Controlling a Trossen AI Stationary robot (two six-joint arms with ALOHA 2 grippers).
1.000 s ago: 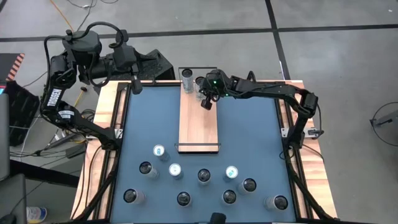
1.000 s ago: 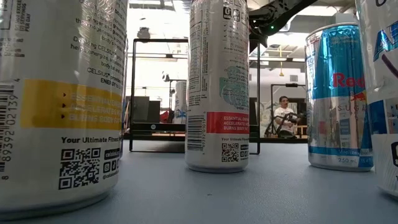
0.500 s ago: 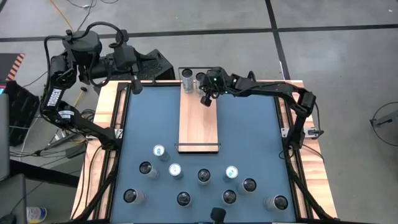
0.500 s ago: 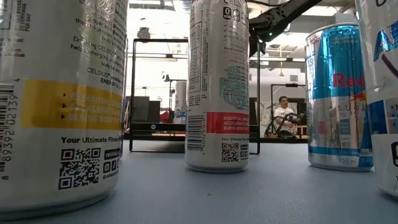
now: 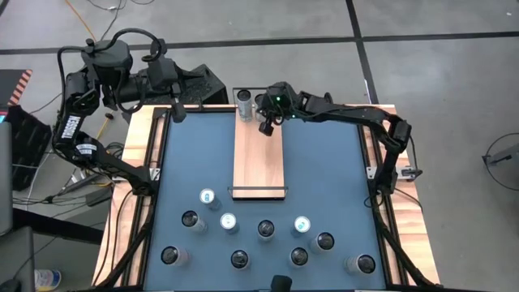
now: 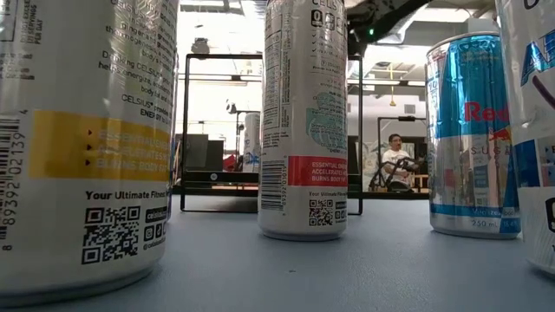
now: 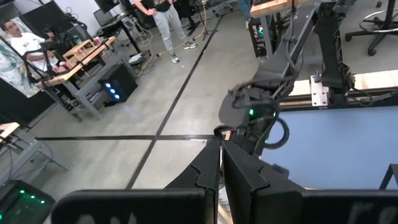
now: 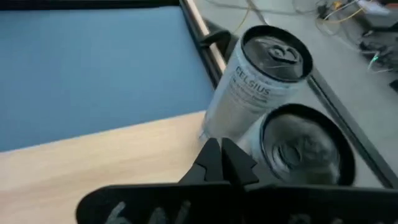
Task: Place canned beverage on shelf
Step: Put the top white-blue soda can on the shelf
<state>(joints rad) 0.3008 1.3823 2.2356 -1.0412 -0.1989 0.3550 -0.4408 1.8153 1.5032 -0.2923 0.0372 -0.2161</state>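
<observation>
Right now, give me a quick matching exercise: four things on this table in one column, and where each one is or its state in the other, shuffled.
1. right gripper
2. left gripper
3. shelf
4. two cans

A. far end of the shelf
B. mid-table, light wood
C. shut, over the table's far-left corner
D. shut, empty, over the shelf beside the cans

Pairs: 1-D, 2-C, 3-B, 4-A

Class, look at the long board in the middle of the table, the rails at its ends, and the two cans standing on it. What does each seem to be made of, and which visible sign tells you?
Board: apparently light wood with a matt finish; faint grain shows.
Rails: probably black-coated metal; thin, dark, rigid frames.
Cans: likely aluminium; dark tops with pull tabs, printed glossy sides.
</observation>
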